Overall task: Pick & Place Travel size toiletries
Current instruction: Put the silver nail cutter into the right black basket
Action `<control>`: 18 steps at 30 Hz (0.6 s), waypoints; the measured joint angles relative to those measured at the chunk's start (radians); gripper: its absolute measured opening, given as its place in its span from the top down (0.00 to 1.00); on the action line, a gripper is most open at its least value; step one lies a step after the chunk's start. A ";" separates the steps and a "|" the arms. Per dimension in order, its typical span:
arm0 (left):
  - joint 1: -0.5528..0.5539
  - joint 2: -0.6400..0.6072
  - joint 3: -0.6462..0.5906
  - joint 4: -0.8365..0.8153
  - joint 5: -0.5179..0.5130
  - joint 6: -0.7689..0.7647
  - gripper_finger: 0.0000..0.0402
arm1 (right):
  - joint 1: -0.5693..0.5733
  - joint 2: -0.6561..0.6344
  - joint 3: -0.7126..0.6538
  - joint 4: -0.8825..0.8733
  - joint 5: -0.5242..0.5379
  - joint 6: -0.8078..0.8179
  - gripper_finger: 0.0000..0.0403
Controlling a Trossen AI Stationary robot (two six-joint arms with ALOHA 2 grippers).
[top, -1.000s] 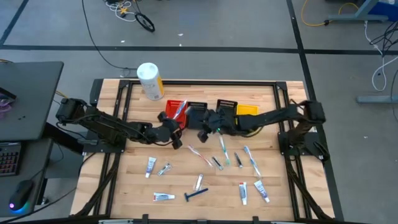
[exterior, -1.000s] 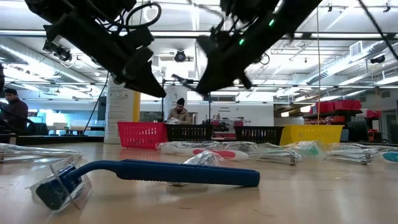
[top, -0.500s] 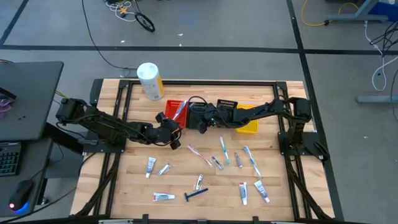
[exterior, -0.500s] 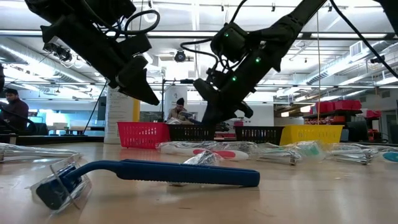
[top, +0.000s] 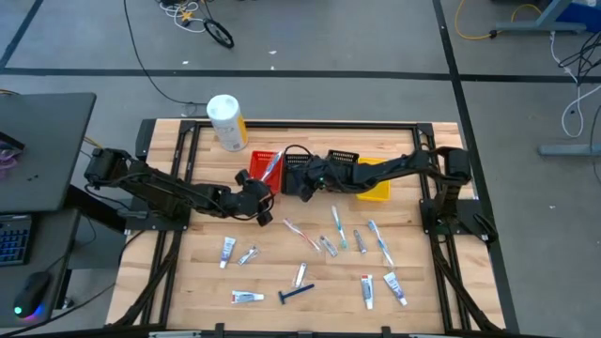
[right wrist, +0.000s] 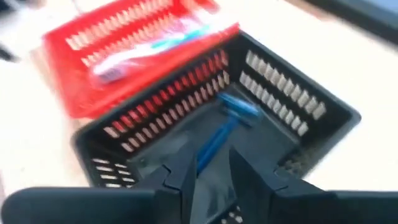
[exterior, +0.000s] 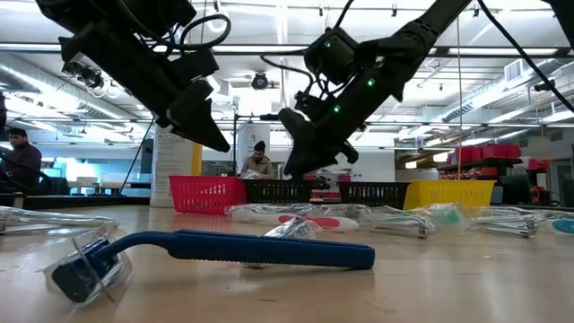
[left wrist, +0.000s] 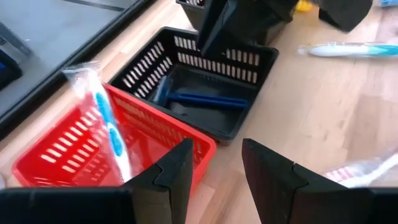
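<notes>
A blue razor [right wrist: 222, 129] lies flat on the floor of a black slotted bin [left wrist: 249, 115]. My right gripper [right wrist: 213, 173] hangs open just over that bin [top: 293, 184], nothing between its fingers. To the left stands a red bin [top: 266, 161] with a wrapped toothbrush [left wrist: 102, 118] lying in it. My left gripper [left wrist: 217, 171] hovers open at the red bin's near side [top: 267, 199], empty. More toiletries lie loose on the near half of the table: toothbrushes [top: 336, 228], small tubes [top: 226, 249] and another blue razor [top: 296, 294].
A second black bin [top: 343, 158] and a yellow bin [top: 374, 171] stand to the right of the first, under my right arm. A white-and-yellow cylinder [top: 226, 122] stands at the far left. A person [exterior: 260, 161] sits in the room beyond the table.
My right gripper has sunk and gone slightly toward the table's far edge, from higher up to just over the black bin beside the red one. It is still moving.
</notes>
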 joint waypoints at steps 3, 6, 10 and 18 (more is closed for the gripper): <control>0.000 0.000 0.000 0.000 0.057 -0.023 0.64 | 0.021 -0.036 0.000 -0.014 -0.038 -0.182 0.74; 0.000 0.000 0.000 0.000 0.175 -0.037 0.64 | 0.058 -0.073 0.001 -0.122 -0.063 -0.323 0.74; -0.005 0.000 0.000 0.000 0.297 -0.060 0.64 | 0.141 -0.142 0.001 -0.354 -0.064 -0.288 0.74; -0.019 0.000 0.000 0.001 0.291 -0.081 0.64 | 0.309 -0.208 0.000 -0.744 -0.123 0.008 0.74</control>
